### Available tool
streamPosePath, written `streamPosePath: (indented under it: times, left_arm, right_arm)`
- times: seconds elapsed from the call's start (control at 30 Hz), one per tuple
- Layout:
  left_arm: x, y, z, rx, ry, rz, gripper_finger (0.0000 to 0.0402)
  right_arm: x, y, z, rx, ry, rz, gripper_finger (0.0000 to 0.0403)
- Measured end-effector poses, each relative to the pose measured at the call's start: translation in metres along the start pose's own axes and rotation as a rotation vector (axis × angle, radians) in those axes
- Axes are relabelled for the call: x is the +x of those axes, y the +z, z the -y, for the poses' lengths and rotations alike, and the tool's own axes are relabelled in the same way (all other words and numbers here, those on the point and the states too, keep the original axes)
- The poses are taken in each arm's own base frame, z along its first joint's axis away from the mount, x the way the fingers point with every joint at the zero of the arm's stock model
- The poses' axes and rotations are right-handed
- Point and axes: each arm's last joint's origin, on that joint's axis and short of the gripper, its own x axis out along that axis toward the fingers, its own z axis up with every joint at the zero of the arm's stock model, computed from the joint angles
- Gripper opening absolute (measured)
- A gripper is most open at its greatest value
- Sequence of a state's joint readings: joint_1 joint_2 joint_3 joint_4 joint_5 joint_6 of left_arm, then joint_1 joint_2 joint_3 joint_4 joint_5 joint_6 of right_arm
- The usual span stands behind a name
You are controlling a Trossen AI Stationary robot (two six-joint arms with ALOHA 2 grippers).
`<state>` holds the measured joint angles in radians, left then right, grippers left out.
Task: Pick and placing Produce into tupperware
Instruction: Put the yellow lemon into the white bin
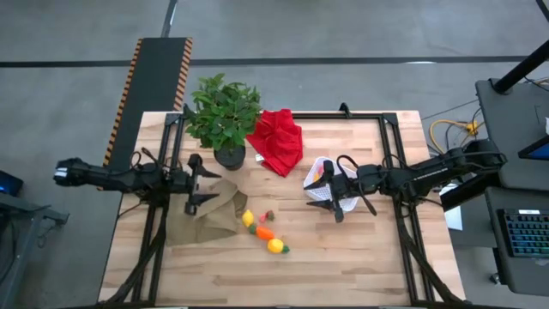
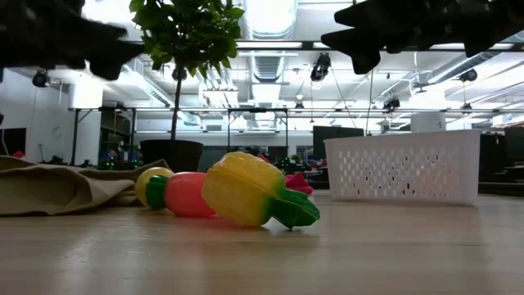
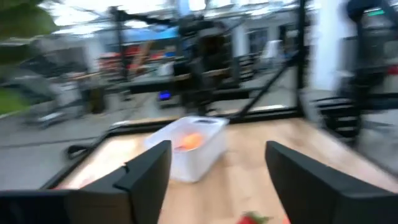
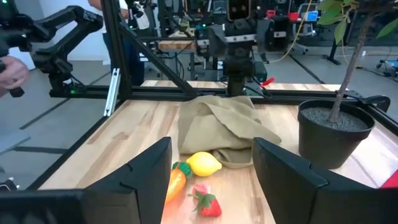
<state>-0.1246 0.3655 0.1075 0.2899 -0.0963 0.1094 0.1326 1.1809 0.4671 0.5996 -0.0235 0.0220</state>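
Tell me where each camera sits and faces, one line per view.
High: overhead, straight down; both arms, table.
Low: table height, level across; yellow-and-green toy nearest, grippers overhead.
Left wrist: past own open gripper toward tupperware.
Right wrist: past own open gripper toward tan cloth, plant pot.
Shared: high and right wrist both show strawberry.

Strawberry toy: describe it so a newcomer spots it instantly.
Start at the tan cloth left of table centre. Just right of it lies a small cluster of toy produce. The strawberry is the tiniest piece, red, unlike the lemon and the orange carrot.
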Motion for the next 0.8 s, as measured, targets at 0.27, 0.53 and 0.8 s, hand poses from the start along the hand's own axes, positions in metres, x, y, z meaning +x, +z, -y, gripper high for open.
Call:
streamPosePath:
  times: [0.27, 0.53, 0.8]
  left_arm:
    - [0.016, 0.026, 0.006, -0.156, -0.211, -0.033, 0.0269]
    - [0.048, 0.023, 0.016, -0.073, -0.265, -0.189, 0.0270]
    - [0.075, 0.016, 0.020, 0.127, -0.280, -0.284, 0.0270]
  right_arm:
    - [0.000, 0.000, 0.000, 0.003, 0.000, 0.000, 0.0215]
    - [0.000, 0.000, 0.000, 0.002, 0.000, 0.000, 0.0215]
    - [0.000, -0.001, 0.000, 0.001, -0.002, -0.010, 0.0215]
